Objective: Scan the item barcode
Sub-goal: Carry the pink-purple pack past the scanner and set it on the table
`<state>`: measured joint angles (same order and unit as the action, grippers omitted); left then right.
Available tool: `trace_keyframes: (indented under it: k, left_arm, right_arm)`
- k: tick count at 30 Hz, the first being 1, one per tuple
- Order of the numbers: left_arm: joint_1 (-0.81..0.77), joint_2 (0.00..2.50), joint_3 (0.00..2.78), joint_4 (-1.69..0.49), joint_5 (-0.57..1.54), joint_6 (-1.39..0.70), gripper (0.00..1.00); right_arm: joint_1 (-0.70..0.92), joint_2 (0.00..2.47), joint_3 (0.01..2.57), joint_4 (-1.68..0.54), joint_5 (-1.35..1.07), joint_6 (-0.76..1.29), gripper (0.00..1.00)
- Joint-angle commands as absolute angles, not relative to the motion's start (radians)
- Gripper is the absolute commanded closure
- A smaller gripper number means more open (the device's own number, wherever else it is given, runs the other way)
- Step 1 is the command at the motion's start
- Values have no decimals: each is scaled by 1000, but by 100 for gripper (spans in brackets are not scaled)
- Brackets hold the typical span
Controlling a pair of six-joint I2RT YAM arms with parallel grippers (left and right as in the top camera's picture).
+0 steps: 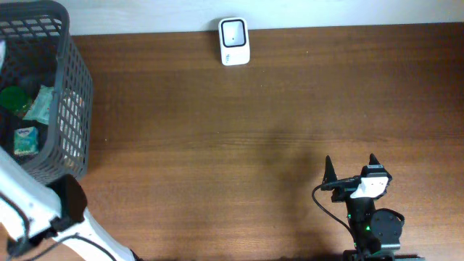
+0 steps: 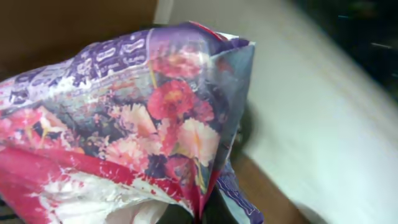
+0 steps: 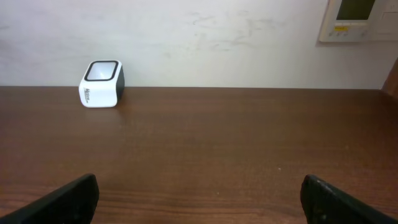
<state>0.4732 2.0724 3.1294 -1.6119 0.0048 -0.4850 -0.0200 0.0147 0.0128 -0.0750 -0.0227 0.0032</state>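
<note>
The item is a crinkled plastic packet (image 2: 143,118) printed with pink and red flowers on purple; it fills the left wrist view. My left gripper (image 2: 204,213) is shut on a fold of the packet at its lower edge. No barcode shows on the side facing the camera. In the overhead view only the left arm (image 1: 43,217) shows, at the bottom left; its gripper and the packet lie outside that view. The white scanner (image 1: 234,41) (image 3: 102,84) with a dark window stands at the table's far edge. My right gripper (image 1: 350,170) (image 3: 199,199) is open and holds nothing, near the front right.
A grey mesh basket (image 1: 72,109) stands at the far left, holding a green item (image 1: 13,96) and a teal packet (image 1: 26,140). A pale wall runs behind the table, with a wall panel (image 3: 357,18) at the upper right.
</note>
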Motion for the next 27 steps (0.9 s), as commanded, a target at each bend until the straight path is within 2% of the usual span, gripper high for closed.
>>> trace_keyframes:
  k: [1, 6, 9, 11, 16, 19, 22, 24, 25, 26, 27]
  left_arm:
    - [308, 2040, 3135, -1625, 340, -316, 100]
    - [-100, 2090, 2992, -1655, 376, -167, 100]
    - [-296, 2153, 2852, -1652, 230, -162, 100]
    - [-399, 2208, 2732, -1613, 208, -164, 100]
    - [-521, 2319, 2508, -1467, -25, -438, 100]
    - [-546, 2392, 2407, -1349, -30, -469, 100]
    - [-556, 2442, 2386, -1353, 6, -490, 100]
    - [-562, 2449, 2385, -1361, 29, -490, 95]
    - [-565, 2449, 2385, -1368, 35, -489, 89]
    - [-565, 2449, 2385, -1379, 39, -482, 66]
    - [-565, 2447, 2386, -1385, 39, -454, 54]
  right_arm:
    - [-27, 6, 6, -78, -14, 4, 1]
    - [-27, 6, 6, -79, -14, 4, 1]
    - [-27, 6, 6, -79, -14, 4, 1]
    - [-27, 6, 6, -78, -14, 4, 1]
    - [-27, 6, 6, -78, -14, 4, 1]
    - [-27, 6, 6, -78, -14, 4, 1]
    - [-27, 6, 6, -78, -14, 4, 1]
    - [-27, 6, 6, -78, -14, 4, 1]
    - [-27, 6, 6, -78, -14, 4, 1]
    - [-27, 6, 6, -78, -14, 4, 1]
    - [-27, 6, 6, -78, -14, 4, 1]
